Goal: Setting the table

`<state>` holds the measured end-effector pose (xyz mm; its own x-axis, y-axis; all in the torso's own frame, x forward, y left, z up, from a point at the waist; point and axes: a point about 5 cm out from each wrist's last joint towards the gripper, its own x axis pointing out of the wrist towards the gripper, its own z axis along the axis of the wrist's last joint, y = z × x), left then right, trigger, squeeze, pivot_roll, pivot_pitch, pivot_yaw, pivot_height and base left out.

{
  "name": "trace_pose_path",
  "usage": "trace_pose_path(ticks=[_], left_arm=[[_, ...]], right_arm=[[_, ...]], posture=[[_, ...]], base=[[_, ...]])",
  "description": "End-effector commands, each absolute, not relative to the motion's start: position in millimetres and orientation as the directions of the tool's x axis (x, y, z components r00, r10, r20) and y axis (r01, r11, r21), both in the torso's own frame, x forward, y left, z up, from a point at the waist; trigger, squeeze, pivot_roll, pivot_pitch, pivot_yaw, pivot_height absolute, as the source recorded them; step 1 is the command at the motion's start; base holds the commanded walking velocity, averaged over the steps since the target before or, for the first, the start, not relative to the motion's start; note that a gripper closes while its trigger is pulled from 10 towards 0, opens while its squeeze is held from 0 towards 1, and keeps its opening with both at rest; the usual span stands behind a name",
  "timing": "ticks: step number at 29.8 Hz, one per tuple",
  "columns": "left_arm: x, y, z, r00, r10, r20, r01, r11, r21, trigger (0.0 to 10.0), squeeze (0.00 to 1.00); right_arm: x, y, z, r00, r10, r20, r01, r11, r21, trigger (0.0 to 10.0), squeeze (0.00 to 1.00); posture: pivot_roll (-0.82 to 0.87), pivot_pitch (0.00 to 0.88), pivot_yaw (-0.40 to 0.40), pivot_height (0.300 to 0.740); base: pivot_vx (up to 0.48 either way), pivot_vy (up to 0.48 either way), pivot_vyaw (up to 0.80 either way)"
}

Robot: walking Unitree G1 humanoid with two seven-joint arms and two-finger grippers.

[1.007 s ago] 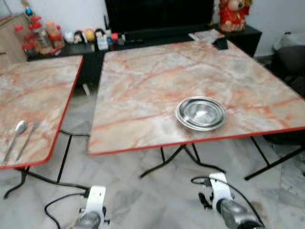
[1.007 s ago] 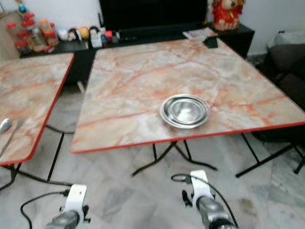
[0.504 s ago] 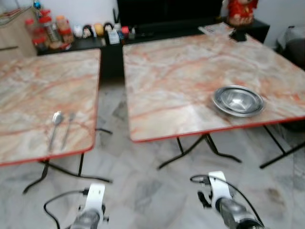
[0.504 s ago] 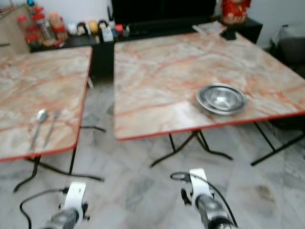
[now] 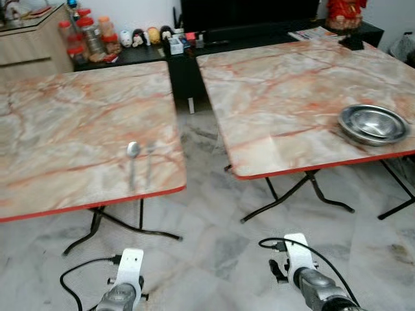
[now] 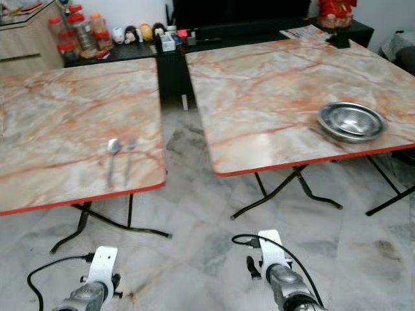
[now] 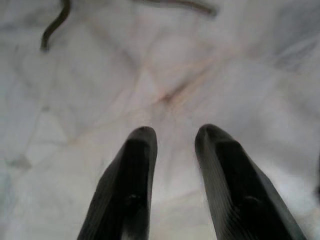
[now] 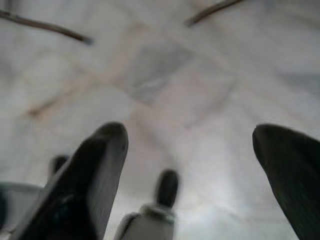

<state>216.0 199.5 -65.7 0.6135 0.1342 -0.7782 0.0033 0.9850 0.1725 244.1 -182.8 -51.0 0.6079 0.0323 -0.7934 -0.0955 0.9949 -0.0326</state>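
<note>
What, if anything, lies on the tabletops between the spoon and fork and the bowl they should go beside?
Nothing lies on the tabletops between them. The spoon and fork are on the left table, the bowl on the right table, and an open gap of floor separates the tables.

A home's living room is showing here: two folding marble-look tables (image 5: 84,129) are standing on a pale tiled floor (image 5: 214,253), while a low black cabinet (image 5: 214,48) behind is holding figurines (image 5: 139,37), jars (image 5: 91,35) and a dark screen (image 5: 249,11).
</note>
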Motion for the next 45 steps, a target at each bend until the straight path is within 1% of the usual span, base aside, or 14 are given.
trace_pose_path(ticks=[1, 18, 31, 40, 45], left_arm=[[218.2, 199.5, -64.4, 0.619, 0.131, -0.774, 0.025, 0.982, 0.187, 10.0, 0.0], [216.4, 199.3, -65.5, 0.617, 0.13, -0.776, 0.033, 0.981, 0.191, 10.0, 0.0], [216.9, 199.6, -64.8, 0.628, 0.122, -0.768, 0.054, 0.978, 0.199, 10.0, 0.0], [217.4, 198.9, -64.4, 0.636, 0.111, -0.764, 0.056, 0.98, 0.19, 10.0, 0.0], [218.2, 198.5, -63.9, 0.64, 0.111, -0.761, 0.055, 0.98, 0.189, 10.0, 0.0]], right_arm=[[245.2, -184.2, -49.9, 0.613, 0.03, -0.79, -0.095, 0.995, -0.035, 10.0, 0.0], [244.3, -184.5, -50.4, 0.61, 0.035, -0.792, -0.131, 0.99, -0.056, 10.0, 0.0], [243.7, -183.5, -51.0, 0.61, 0.04, -0.791, -0.133, 0.99, -0.053, 10.0, 0.0], [243.6, -183.9, -51.0, 0.611, 0.035, -0.791, -0.119, 0.992, -0.048, 10.0, 0.0], [244.1, -184.5, -50.6, 0.613, 0.033, -0.79, -0.116, 0.992, -0.048, 10.0, 0.0]], posture=[[-0.07, 0.026, 0.046, 0.74], [-0.07, 0.005, 0.047, 0.74], [-0.07, 0.0, 0.05, 0.74], [-0.07, 0.0, 0.045, 0.74], [-0.07, 0.015, 0.041, 0.74]], base=[[0.0, 0.469, 0.0], [0.0, 0.453, 0.03], [0.0, 0.0, 0.75], [0.0, 0.0, 0.0], [0.0, 0.0, 0.0]])
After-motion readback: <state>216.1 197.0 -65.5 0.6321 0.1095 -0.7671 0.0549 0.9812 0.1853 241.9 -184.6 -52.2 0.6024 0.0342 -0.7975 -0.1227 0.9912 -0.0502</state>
